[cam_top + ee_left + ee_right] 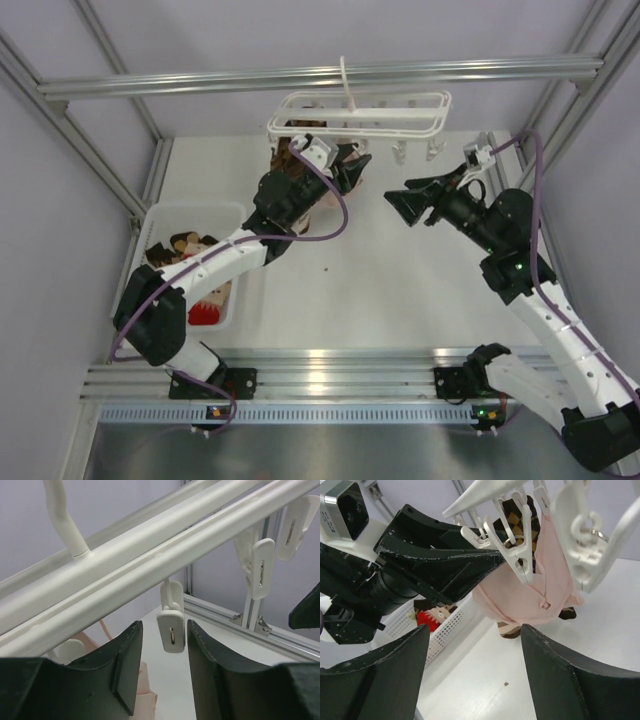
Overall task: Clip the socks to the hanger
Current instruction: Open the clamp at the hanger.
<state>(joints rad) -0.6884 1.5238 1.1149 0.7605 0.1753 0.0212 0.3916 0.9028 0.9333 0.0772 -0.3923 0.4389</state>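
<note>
Your left fingers [125, 670] are raised under the white hanger [150, 565] and stand apart, with one small dangling clip [171, 630] hanging in the gap between them. The clip sits closer to the right-hand finger, but you cannot tell whether it touches, and nothing is gripped. Your right fingers [560, 670] are also spread wide and hold nothing. They are well above the surface [380, 280], to the right of the left arm, and point toward the hanger's left part. The hanger hangs by its hook from the metal rail [300, 78] at the far side, with more clips along its frame. From the right wrist view, a pale pink sock [520, 595] hangs from a clip on the hanger. A brown patterned sock [520, 522] hangs just behind it, its lower end showing below the pink one. To your left, a white basket [195, 212] stands on the surface with more socks in it. Among them is a red sock [205, 315] at the near end.
</note>
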